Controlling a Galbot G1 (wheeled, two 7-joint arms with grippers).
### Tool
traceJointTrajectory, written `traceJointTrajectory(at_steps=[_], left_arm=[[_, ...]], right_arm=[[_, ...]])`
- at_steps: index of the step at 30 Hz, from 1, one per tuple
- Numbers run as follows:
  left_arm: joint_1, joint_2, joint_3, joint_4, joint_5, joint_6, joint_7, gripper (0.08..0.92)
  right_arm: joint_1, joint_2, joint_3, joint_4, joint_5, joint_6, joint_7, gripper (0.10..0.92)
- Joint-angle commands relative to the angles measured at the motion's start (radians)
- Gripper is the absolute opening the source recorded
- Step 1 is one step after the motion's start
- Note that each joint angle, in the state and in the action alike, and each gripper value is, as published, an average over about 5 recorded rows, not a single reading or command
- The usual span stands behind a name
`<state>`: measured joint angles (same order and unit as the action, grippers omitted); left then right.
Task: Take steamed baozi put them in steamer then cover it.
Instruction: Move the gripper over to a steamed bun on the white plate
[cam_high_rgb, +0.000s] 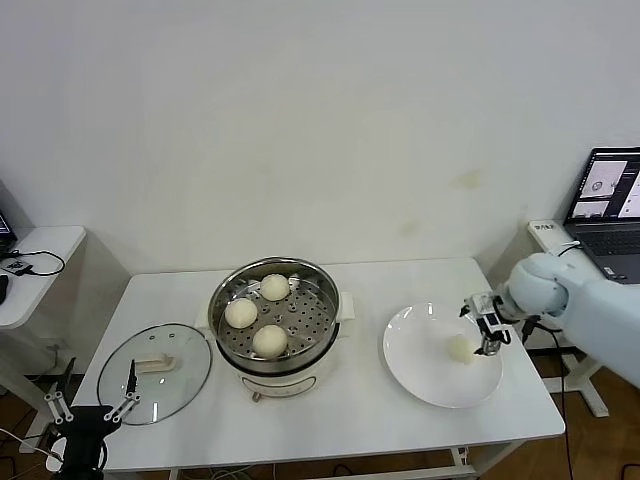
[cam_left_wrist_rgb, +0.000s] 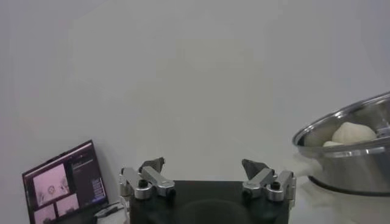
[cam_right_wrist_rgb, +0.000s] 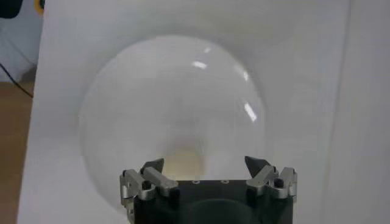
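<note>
With three already in the shiny round steel steamer (cam_high_rgb: 275, 318), the spread-jawed right gripper (cam_high_rgb: 489, 340) must close on the last cream-white round bun (cam_high_rgb: 460, 347).

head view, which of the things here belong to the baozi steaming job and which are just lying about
Job:
baozi in steamer
last baozi on white plate
steamer
glass lid
right pincer, open over the plate
left pincer, open near the lid

Lying about:
laptop
side table
</note>
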<state>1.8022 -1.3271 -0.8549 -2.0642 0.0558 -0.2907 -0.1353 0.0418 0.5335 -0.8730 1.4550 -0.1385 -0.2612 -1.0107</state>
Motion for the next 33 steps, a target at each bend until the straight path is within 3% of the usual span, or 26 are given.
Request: traceJointTrajectory(at_steps=[1,20,33], left_arm=[[0.002,0.001,-0.005,0.001,0.000,0.000,-0.001,0.823],[-0.001,0.000,-0.012,0.009,0.000,0.000,0.000,0.823],[-0.001,-0.003,-0.011,0.009,0.000,-0.002,-0.001,0.823]], right_arm=[[-0.128,0.049,0.073,-0.120,-0.073,-0.002,0.012,0.823],[-0.146,0.167,0.081,-0.238,-0.113,0.024,0.029,0.803],[-0.133,0.157,0.093,-0.226,-0.109,0.041,0.013,0.570]])
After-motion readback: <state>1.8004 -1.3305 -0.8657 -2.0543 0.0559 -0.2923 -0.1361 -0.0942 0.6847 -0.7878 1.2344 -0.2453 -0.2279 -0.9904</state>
